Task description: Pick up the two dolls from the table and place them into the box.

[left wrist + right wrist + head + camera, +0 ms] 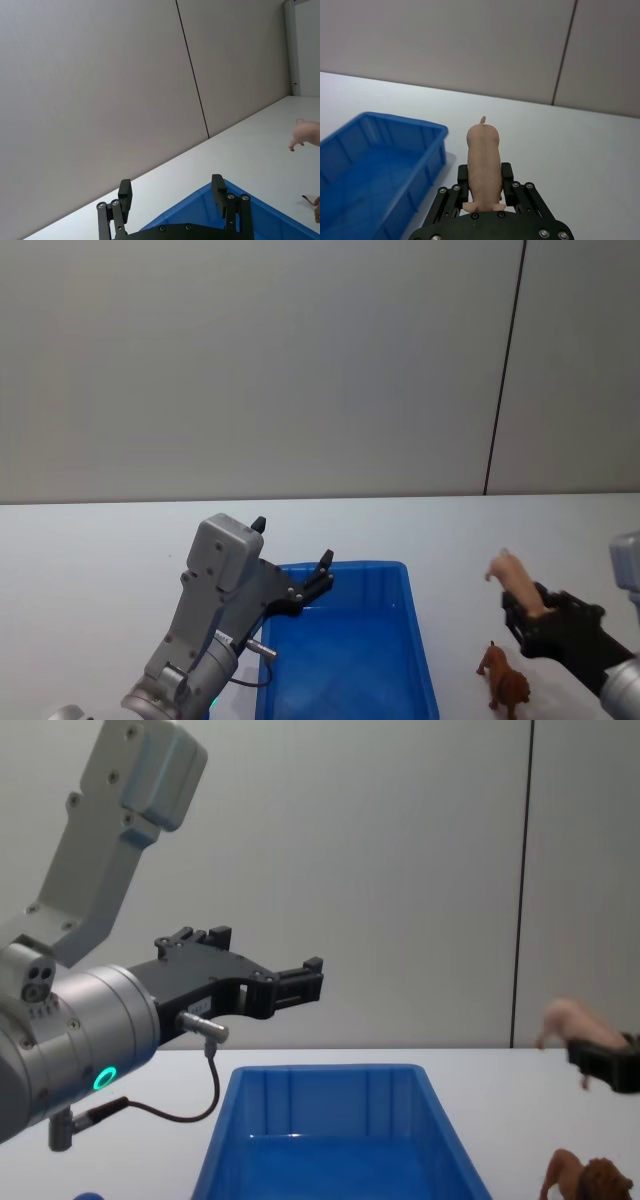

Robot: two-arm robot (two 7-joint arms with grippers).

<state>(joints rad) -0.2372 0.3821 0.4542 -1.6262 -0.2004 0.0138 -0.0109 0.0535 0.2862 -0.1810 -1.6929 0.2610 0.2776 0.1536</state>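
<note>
A pale pink pig doll (510, 575) is held up off the white table (100, 560), with my right gripper (527, 612) shut on its body to the right of the box. In the right wrist view the pig (483, 160) sits between the fingers, its tail end pointing away. The brown lion doll (503, 687) stands on the table just below the pig, near the box's right wall. The blue box (345, 568) lies in the middle with nothing inside. My left gripper (293, 542) hovers open over the box's far left corner, holding nothing.
A small rounded blue object (85, 1196) peeks in at the near left of the table. Behind the table rises a grey wall with a dark vertical seam (505, 370). White tabletop stretches left of and beyond the box.
</note>
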